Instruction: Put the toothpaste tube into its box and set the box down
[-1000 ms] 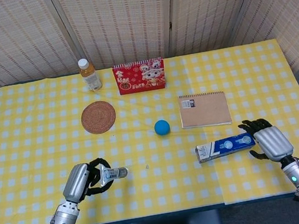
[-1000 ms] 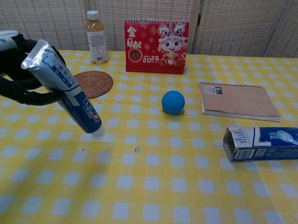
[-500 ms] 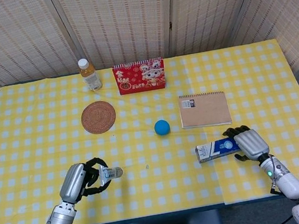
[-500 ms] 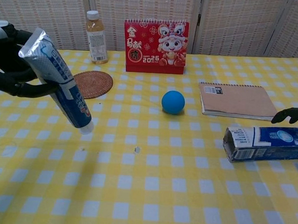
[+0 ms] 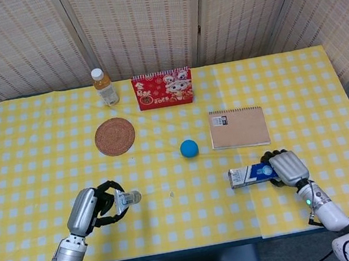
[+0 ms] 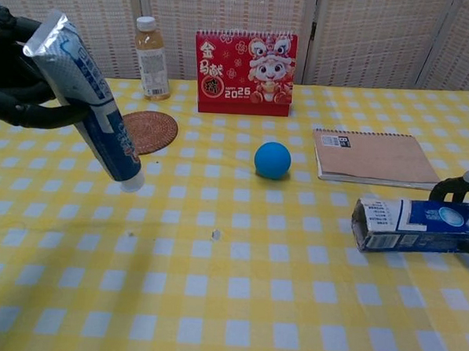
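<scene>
near front edge, both hands loaded

- The red desk calendar [image 6: 245, 72] carries "2026" in white on its lower front, beside gold Chinese characters too small to make out.
- The notebook [image 6: 373, 158] has a small dark label at its top left corner; its print is unreadable.
- The toothpaste tube [image 6: 87, 97], toothpaste box [image 6: 417, 225] and bottle [image 6: 152, 59] labels show print too blurred to read.

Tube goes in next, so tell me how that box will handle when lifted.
The box is probably light and thin-walled; a hard squeeze from the right hand may crush it. Its long flat shape shouldn't roll, and its left end looks open.
</scene>
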